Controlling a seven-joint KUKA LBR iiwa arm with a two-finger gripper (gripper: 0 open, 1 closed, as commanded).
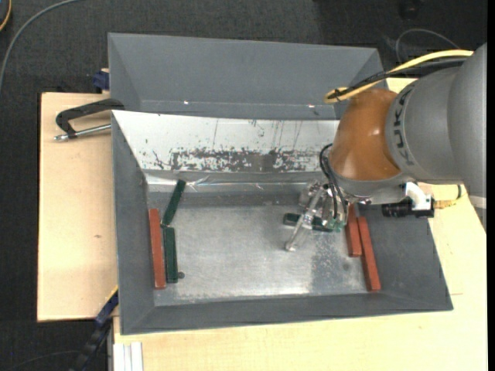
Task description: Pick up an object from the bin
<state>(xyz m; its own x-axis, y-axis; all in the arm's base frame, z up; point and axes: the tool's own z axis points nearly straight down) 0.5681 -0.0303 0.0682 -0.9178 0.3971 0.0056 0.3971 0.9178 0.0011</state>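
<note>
My gripper [308, 221] hangs low over the right half of the bin floor, under the orange wrist cover. A small dark green piece [291, 219] shows at its left side; I cannot tell whether it is held. Just right of the gripper lie two red-brown bars: a short one [353, 236] and a longer one [368, 263], both along the right wall.
At the far left a red-brown bar [157, 248] lies along the left wall. Beside it are two dark green sticks, one [172, 205] tilted near the back and one [170, 255] lying lengthwise. The arm's bulk overhangs the back right corner.
</note>
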